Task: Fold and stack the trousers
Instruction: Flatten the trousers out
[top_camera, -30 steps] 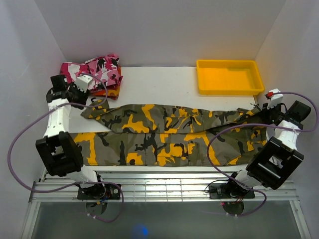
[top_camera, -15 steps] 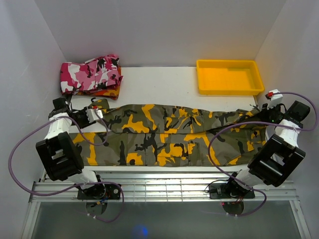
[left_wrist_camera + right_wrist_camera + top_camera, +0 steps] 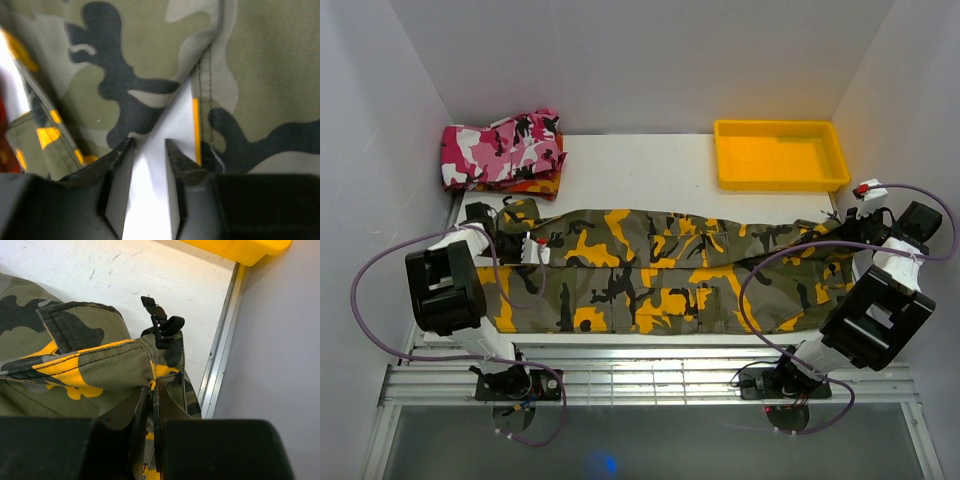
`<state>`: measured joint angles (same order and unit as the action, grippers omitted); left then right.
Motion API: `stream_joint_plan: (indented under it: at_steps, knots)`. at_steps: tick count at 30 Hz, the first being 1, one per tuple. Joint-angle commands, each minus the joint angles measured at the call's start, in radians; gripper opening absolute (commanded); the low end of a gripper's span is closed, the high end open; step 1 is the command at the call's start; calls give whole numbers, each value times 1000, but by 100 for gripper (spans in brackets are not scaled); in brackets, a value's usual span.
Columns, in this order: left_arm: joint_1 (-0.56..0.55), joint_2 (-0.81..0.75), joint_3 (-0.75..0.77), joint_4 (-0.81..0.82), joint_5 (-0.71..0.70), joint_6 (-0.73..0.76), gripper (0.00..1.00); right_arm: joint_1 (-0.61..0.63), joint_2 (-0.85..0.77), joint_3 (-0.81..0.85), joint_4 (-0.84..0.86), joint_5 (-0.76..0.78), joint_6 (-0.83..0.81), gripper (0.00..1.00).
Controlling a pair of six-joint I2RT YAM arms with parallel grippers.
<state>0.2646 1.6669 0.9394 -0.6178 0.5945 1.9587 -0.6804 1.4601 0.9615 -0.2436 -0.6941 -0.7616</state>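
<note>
long trousers of matte woven cloth, camouflage in olive, yellow-orange and black, spread lengthwise across the near half of the white table. legs side by side, a little wrinkled, with stitched seams and flat cargo pockets.

at the right end, right gripper closed tight on a folded edge, thin cloth pinched between the dark fingers. black plastic buckle on a short strap just above, metal edge rail beside.

at the left end, left gripper low over the cloth, jaws apart, bare white table between the fingertips, nothing held.

at the back right, rigid yellow tray. at the back left, soft pink camouflage garment folded on a red-orange garment, near the trousers' left end.
</note>
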Motion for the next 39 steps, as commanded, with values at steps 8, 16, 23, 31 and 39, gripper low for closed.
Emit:
stream_joint_plan:
  at_steps: [8,16,23,31,39]
  knots:
    - [-33,10,13,75,19,-35,0,-8,-3,48,4,10,-2,8]
    - [4,-286,206,-177,234,-506,0,-10,-70,2,62,24,7,8]
    - [16,-398,417,-453,258,-976,0,-25,-118,-46,135,34,33,8]
    - [128,-395,536,-787,438,-1225,0,-42,-1,71,-15,149,-44,8]
    - [128,-542,486,-787,433,-1288,0,-171,2,57,-59,5,-214,8]
